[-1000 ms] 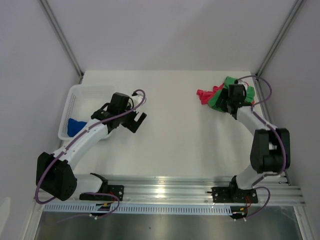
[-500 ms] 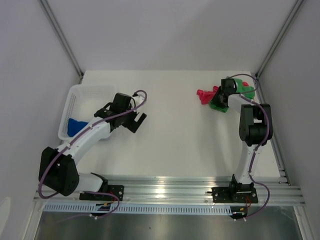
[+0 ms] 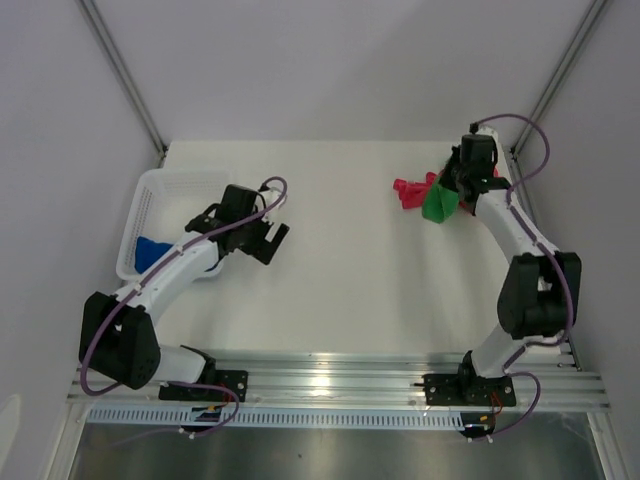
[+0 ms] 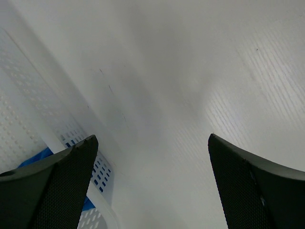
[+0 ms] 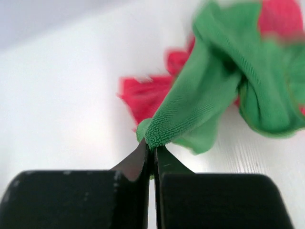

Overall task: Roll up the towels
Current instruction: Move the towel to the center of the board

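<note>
At the far right corner of the table (image 3: 340, 280), the right gripper (image 5: 152, 149) has its black fingers (image 5: 81, 198) closed tight on one corner of the green towel (image 5: 209, 95), with the fuzzy hem nipped right at the tips and no gap showing. From that pinch the cloth runs out in a taut fold to a crumpled green bunch, and that bunch sits on top of the pink-red towel (image 5: 147, 98), touching it, so the two make one tangled heap. I'd say this is the very start of the next towel: getting a single towel free of the pile. Neither of these two is spread out yet, let alone rolled. The next move looks like a careful pull toward the open middle of the table, and the worry is that the pink-red one snags and gets dragged along. After that the green needs laying flat, probably with a second corner held. Over on the other side, the left gripper (image 4: 151, 138) hangs with its fingers spread wide and nothing between them, above bare tabletop just beside the white basket (image 3: 160, 180). The blue towel (image 3: 152, 250) lies rolled up in the near end of that basket, well apart from the other two.
</note>
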`<state>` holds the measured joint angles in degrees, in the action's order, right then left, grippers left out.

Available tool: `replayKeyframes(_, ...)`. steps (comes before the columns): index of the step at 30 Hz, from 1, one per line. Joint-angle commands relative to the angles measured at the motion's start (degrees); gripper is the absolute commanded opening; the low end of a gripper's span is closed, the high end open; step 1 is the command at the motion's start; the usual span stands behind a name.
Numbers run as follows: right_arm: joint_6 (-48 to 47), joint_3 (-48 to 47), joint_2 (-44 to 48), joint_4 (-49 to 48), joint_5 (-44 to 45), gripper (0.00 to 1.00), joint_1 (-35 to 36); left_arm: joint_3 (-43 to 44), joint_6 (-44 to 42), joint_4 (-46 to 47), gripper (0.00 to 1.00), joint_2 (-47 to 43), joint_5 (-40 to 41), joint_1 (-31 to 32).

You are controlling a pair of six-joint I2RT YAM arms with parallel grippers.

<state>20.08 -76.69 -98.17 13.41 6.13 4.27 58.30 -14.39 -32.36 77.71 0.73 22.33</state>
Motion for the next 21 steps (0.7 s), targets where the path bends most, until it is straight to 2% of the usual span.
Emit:
replayKeyframes(1,-7.85,-5.83,11.76,0.3,-0.58,0.0,4.5,3.13,6.46,-0.69,1.0,-0.63,-1.36,-3.07)
replayKeyframes(4,-11.54,-11.45,16.69,1.18,-5.42,0.0,9.06,3.92,8.58,-0.43,0.99,-1.42,4.54,-4.04)
replayKeyframes(9,-11.2,-23.21,17.4,1.18,-15.87,0.0,18.21,3.22,9.82,0.54,0.99,-9.5,-0.73,-7.47)
replayKeyframes(11,-10.59,-27.18,14.86,0.74,-16.85,0.0,23.75,4.01,8.95,-0.15,0.99,-11.96,-3.8,-8.96)
replayKeyframes(14,-7.25,-36.14,9.85,-0.22,-20.88,0.0,27.53,5.77,7.02,-1.21,1.0,-13.81,-2.32,-9.93)
replayKeyframes(19,-1.81,-50.21,2.64,1.27,-24.41,0.0,29.56,9.45,4.73,-5.33,1.0,-17.76,-4.32,-12.91)
replayKeyframes(21,-0.04,-49.36,2.19,0.92,-24.06,0.0,29.74,11.83,2.72,-6.83,1.0,-18.47,-5.73,-13.54)
